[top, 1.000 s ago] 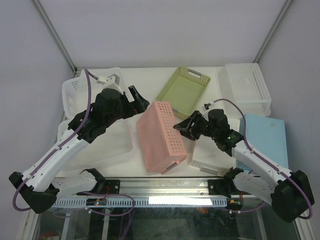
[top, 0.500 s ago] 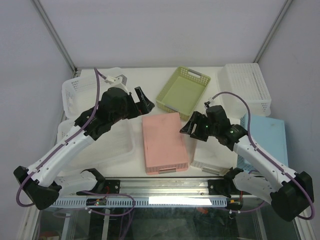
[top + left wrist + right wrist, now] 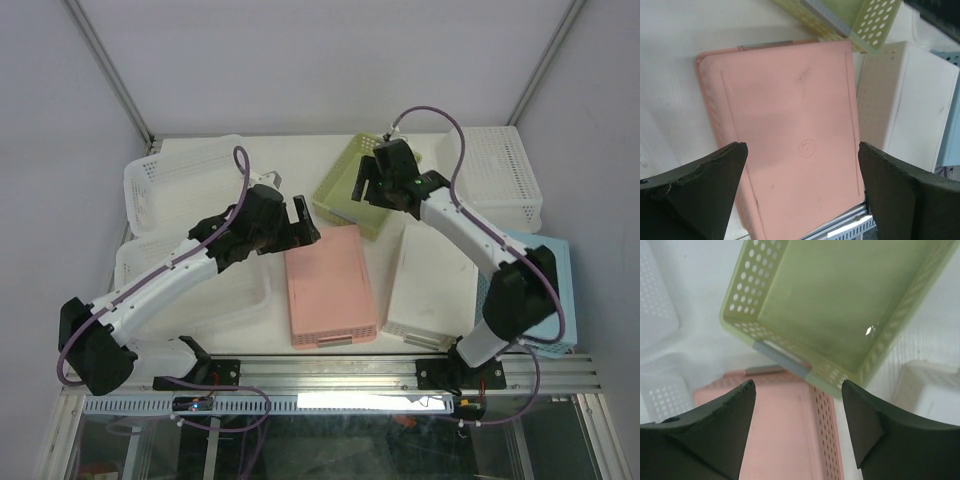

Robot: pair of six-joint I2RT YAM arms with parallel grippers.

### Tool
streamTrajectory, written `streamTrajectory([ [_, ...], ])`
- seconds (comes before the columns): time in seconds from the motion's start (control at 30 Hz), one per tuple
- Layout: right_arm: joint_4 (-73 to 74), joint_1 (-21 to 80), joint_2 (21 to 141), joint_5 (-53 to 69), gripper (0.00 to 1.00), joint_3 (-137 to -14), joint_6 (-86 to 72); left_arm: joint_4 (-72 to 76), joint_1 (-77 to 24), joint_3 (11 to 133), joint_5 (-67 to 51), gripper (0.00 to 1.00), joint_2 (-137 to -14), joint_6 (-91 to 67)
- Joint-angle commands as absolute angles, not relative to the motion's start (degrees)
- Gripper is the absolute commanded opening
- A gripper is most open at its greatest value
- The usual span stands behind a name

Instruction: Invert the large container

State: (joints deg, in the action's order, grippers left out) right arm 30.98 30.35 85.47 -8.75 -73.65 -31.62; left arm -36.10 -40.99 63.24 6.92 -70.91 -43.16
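Observation:
The large pink container [image 3: 328, 285] lies upside down, flat bottom up, on the table's middle. It fills the left wrist view [image 3: 790, 125] and shows low in the right wrist view [image 3: 785, 440]. My left gripper [image 3: 303, 228] hovers open and empty above the container's far left corner [image 3: 801, 146]. My right gripper [image 3: 368, 190] is open and empty, raised over the near edge of the green basket [image 3: 796, 383]. Neither gripper touches the pink container.
A green perforated basket [image 3: 400, 160] sits just behind the pink container. An overturned white container [image 3: 432, 285] lies beside it on the right, next to a light blue box [image 3: 535, 275]. A white basket [image 3: 495, 175] stands back right. White and clear bins [image 3: 180, 180] crowd the left.
The pink container went from standing tilted on its side to lying flat, bottom up. Both grippers let go of it. The right arm swung far back over the green basket.

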Motion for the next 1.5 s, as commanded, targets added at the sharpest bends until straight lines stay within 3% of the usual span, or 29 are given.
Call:
streamTrajectory([
  [0.0, 33.17, 29.92, 97.35, -12.19, 0.73, -88.30, -28.94, -35.07, -43.34, 63.22, 8.40, 0.99, -72.94, -44.95],
  [0.37, 38.70, 28.11, 125.21, -8.89, 0.73, -120.37, -39.99, -35.86, -43.63, 60.43, 12.17, 0.99, -73.09, -46.40],
  [0.6, 38.60, 28.04, 137.15, -8.25, 0.74, -133.22, -41.14, -35.77, -43.72, 59.08, 11.33, 0.99, -73.58, -46.37],
  [0.7, 39.14, 28.00, 139.89, -7.51, 0.65, -135.85, -40.81, -35.68, -43.73, 59.06, 10.19, 0.99, -73.90, -46.32],
  [0.93, 31.91, 27.95, 134.87, -1.26, 0.11, -130.33, -39.46, -34.66, -43.91, 57.97, 8.95, 0.99, -73.13, -46.34],
  [1.0, 31.17, 27.91, 132.95, 1.03, 0.00, -130.48, -39.46, -34.19, -43.91, 57.80, 8.79, 0.99, -72.81, -46.23],
  [1.1, 28.29, 27.81, 128.56, 5.90, 0.00, -129.25, -40.16, -33.12, -43.97, 57.37, 8.42, 0.99, -72.04, -46.31],
  [1.27, 15.59, 26.60, 118.04, 17.26, 0.00, -116.66, -43.07, -32.45, -44.13, 57.04, 8.29, 0.99, -71.38, -46.45],
  [1.37, -3.15, 23.29, 111.89, 29.94, 0.00, -102.81, -52.03, -32.18, -44.50, 56.74, 8.24, 0.99, -70.45, -46.89],
  [1.47, -30.62, 19.52, 113.12, 42.54, 0.00, -92.65, -70.71, -31.76, -44.71, 56.56, 8.14, 0.99, -69.24, -47.04],
])
